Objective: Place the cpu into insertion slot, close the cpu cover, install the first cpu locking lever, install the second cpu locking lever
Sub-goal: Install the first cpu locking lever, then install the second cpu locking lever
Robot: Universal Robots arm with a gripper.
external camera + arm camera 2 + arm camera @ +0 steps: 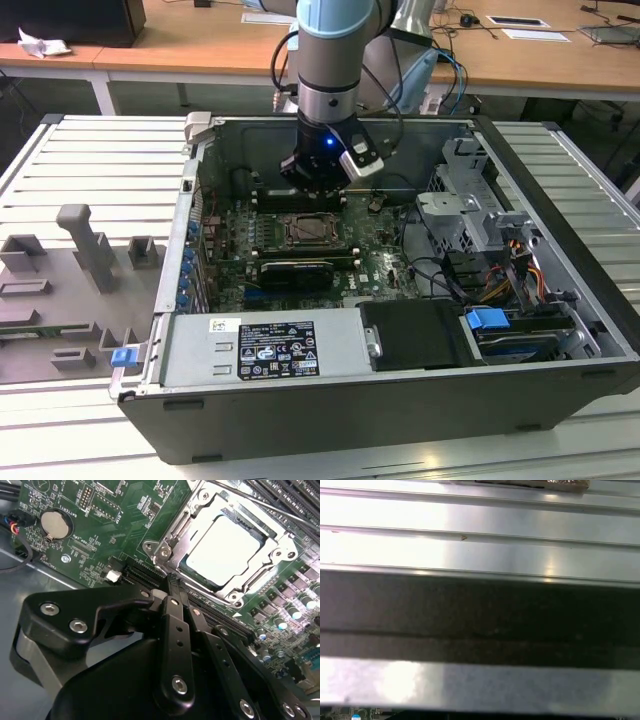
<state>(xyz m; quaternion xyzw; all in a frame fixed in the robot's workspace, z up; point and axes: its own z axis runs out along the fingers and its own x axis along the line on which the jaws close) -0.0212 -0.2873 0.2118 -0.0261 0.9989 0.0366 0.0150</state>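
In the second wrist view the cpu (222, 550) lies flat in the insertion slot (235, 597), its pale metal top showing through the window of the cpu cover (172, 532), which is folded down over it. A thin lever rod (265, 507) runs along the socket's far side. My gripper (175, 582) hovers just off the socket's edge, above the board, fingers shut together with nothing between them. In the exterior view the gripper (316, 188) hangs inside the open computer case right behind the slot (310, 231).
Long memory slots (295, 495) flank the socket, and a coin battery (54, 524) sits on the green board. A black card (292, 270) lies in front of the socket. Drive cages and cables (480, 240) fill the exterior view's right. Grey fixtures (90, 250) stand on the ribbed table.
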